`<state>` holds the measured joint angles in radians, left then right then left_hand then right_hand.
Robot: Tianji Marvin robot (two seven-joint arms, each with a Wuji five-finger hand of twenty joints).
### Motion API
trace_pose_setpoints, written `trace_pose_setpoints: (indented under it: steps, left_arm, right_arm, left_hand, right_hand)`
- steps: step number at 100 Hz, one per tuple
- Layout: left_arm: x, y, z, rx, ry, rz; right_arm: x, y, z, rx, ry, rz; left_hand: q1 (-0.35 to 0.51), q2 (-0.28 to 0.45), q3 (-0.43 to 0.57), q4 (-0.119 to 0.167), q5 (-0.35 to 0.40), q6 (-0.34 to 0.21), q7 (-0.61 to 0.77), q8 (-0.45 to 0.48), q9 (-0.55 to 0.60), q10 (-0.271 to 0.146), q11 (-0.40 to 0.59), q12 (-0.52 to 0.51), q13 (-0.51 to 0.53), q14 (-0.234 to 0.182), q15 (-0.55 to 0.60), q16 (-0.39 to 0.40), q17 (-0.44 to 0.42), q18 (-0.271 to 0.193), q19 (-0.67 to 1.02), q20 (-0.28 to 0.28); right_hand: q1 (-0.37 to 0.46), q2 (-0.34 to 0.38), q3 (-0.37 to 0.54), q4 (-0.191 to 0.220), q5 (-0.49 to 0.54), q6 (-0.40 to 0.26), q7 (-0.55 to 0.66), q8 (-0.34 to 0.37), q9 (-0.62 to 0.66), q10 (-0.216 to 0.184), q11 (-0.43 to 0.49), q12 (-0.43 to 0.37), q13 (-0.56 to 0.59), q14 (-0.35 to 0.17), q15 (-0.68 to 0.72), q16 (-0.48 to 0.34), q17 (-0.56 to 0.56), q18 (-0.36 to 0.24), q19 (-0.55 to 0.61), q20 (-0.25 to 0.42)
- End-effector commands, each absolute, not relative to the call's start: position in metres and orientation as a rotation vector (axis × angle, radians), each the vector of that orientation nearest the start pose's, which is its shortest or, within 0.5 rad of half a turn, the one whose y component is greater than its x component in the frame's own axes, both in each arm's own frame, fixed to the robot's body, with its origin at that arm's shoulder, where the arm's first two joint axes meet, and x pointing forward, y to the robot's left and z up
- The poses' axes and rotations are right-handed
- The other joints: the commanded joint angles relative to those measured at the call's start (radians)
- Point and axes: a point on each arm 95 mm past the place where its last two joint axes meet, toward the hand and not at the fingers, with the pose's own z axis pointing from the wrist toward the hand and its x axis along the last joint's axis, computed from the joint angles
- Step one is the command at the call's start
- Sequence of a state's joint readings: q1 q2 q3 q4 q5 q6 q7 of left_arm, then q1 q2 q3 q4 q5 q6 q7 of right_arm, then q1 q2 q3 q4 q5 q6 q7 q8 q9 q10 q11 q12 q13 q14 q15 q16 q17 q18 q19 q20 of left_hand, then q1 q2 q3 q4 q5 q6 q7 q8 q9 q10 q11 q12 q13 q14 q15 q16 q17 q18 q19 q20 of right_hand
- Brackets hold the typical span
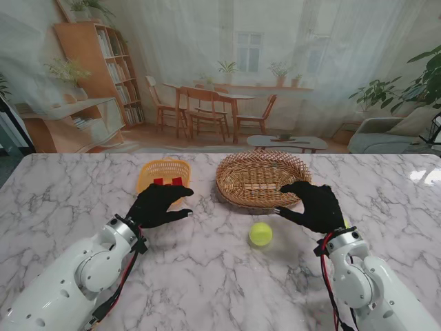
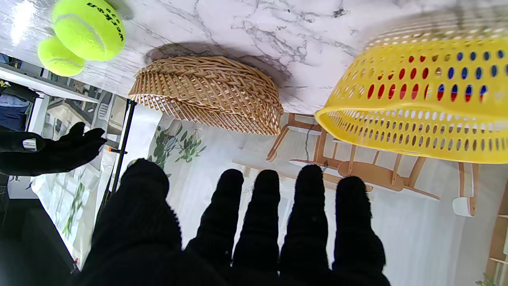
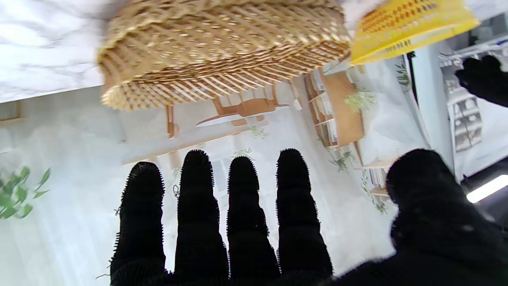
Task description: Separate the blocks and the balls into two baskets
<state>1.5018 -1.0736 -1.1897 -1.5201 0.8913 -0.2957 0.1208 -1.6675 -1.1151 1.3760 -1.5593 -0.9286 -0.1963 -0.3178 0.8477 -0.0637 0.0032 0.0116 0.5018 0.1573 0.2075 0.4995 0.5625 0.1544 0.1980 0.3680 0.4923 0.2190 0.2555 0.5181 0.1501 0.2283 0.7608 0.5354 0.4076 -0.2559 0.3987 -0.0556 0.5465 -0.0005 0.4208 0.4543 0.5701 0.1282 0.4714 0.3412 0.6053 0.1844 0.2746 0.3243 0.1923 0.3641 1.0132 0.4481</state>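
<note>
Marble counter [image 1: 83,200], stand view. Yellow plastic basket [image 1: 163,173] sits toward the far edge, left of centre; wicker basket [image 1: 262,178] just beside it to the right, the two apart.

Left hand [image 1: 160,204] hovers at the near side of the yellow basket, covering part of its near rim. Fingers spread and holding nothing; the left wrist view shows all five fingertips [image 2: 266,186] apart with only backdrop between them.

Right hand [image 1: 315,205] is at the near right rim of the wicker basket, fingers splayed, nothing in it. Whether its fingertips touch the rim cannot be told.

Red blocks [image 1: 167,181] inside the yellow basket, partly hidden by the left hand; count unclear. Through the basket's holes in the left wrist view, red and blue show, shapes not readable.

One tennis ball [image 1: 260,234] lies on open counter, nearer to me than the wicker basket, between the hands. A second ball [image 2: 60,58] shows in the left wrist view, well apart from the first; in the stand view only a yellow sliver by the right wrist. Wicker basket's interior looks bare where visible.
</note>
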Motion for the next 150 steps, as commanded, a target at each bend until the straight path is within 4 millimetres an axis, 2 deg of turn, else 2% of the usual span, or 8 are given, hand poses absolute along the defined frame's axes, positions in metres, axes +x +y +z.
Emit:
trace_pose_setpoints:
  steps: [1,29,55,68,73,90,103,150]
  left_arm:
    - [0.410,-0.006,-0.320,-1.090,1.569,-1.763]
    - [0.412,0.000,-0.319,-1.096,1.563,-1.745]
    - [0.412,0.000,-0.319,-1.099,1.562,-1.743]
    - [0.412,0.002,-0.319,-1.100,1.560,-1.736]
    - [0.412,0.003,-0.319,-1.101,1.557,-1.732]
    - [0.413,0.005,-0.318,-1.096,1.550,-1.724]
    - [0.413,0.006,-0.318,-1.098,1.551,-1.719]
    - [0.414,0.004,-0.320,-1.102,1.558,-1.723]
  right_arm:
    - [0.378,-0.066,-0.327,1.139,1.220,1.627]
    - [0.364,-0.102,-0.333,1.107,1.212,1.476]
    - [0.359,-0.118,-0.342,1.109,1.219,1.373]
    - [0.362,-0.124,-0.346,1.109,1.241,1.336]
    - [0.363,-0.126,-0.348,1.108,1.249,1.320]
    - [0.366,-0.136,-0.357,1.052,1.278,1.237]
    - [0.370,-0.143,-0.365,1.031,1.293,1.191]
    - [0.377,-0.148,-0.399,1.132,1.287,1.090]
  left_hand:
    - [-0.004,0.052,-0.025,-0.009,-0.024,-0.004,-0.015,-0.012,0.014,-0.010,-0.004,0.010,0.005,-0.004,-0.001,0.009,-0.013,0.026,0.011,0.021]
    - [-0.005,0.048,-0.026,-0.009,-0.013,-0.005,-0.012,-0.012,0.019,-0.009,-0.007,0.008,0.006,-0.002,-0.004,0.008,-0.015,0.029,0.007,0.023]
    - [-0.005,0.050,-0.025,-0.008,-0.016,-0.007,-0.014,-0.013,0.018,-0.012,-0.010,0.008,0.006,-0.003,-0.006,0.008,-0.015,0.030,0.005,0.024]
    - [-0.005,0.050,-0.025,-0.008,-0.014,-0.006,-0.013,-0.012,0.018,-0.011,-0.010,0.008,0.006,-0.002,-0.006,0.008,-0.015,0.030,0.004,0.026]
    - [-0.005,0.051,-0.025,-0.008,-0.014,-0.007,-0.013,-0.012,0.019,-0.011,-0.010,0.009,0.007,-0.003,-0.006,0.008,-0.016,0.030,0.003,0.026]
    - [-0.006,0.051,-0.026,-0.008,-0.013,-0.008,-0.013,-0.012,0.020,-0.012,-0.010,0.009,0.008,-0.004,-0.006,0.008,-0.015,0.030,0.002,0.027]
    - [-0.004,0.052,-0.025,-0.008,-0.013,-0.008,-0.012,-0.012,0.021,-0.012,-0.009,0.010,0.008,-0.004,-0.006,0.008,-0.015,0.032,0.002,0.028]
    - [-0.005,0.055,-0.025,-0.007,-0.011,-0.010,-0.009,-0.011,0.026,-0.017,-0.005,0.012,0.011,-0.008,-0.004,0.009,-0.016,0.033,-0.002,0.030]
  right_hand:
    - [-0.002,0.042,-0.007,0.023,0.016,-0.027,0.006,0.023,-0.028,0.008,-0.007,0.002,-0.024,-0.016,-0.015,-0.002,-0.020,-0.007,-0.015,-0.011]
    - [-0.004,0.041,-0.007,0.023,0.010,-0.028,0.005,0.023,-0.036,0.010,-0.004,0.002,-0.033,-0.017,-0.012,-0.003,-0.027,-0.007,-0.019,-0.009]
    - [-0.015,0.034,-0.011,0.021,-0.017,-0.027,-0.006,0.020,-0.080,0.016,-0.015,-0.003,-0.060,-0.018,-0.020,-0.007,-0.038,-0.012,-0.024,-0.009]
    - [-0.076,-0.036,0.023,0.018,-0.059,-0.023,-0.024,0.020,-0.134,0.020,-0.016,-0.005,-0.081,-0.025,-0.022,-0.008,-0.054,-0.010,-0.037,-0.007]
    - [-0.131,-0.079,0.094,0.001,-0.083,-0.013,-0.039,0.020,-0.150,0.022,-0.014,-0.004,-0.084,-0.027,-0.015,0.002,-0.056,-0.010,-0.042,0.002]
    - [-0.213,-0.179,0.196,-0.015,-0.103,0.051,-0.067,0.017,-0.175,0.039,0.136,0.134,-0.065,-0.032,0.103,0.084,-0.004,-0.065,-0.001,0.030]
    - [-0.227,-0.207,0.223,-0.018,-0.096,0.077,-0.054,0.032,-0.175,0.037,0.222,0.216,-0.055,-0.037,0.238,0.150,0.047,-0.109,0.062,0.035]
    - [-0.175,-0.217,0.217,-0.013,-0.058,0.102,-0.024,0.055,-0.134,0.034,0.281,0.259,-0.013,-0.040,0.368,0.197,0.161,-0.162,0.160,0.049]
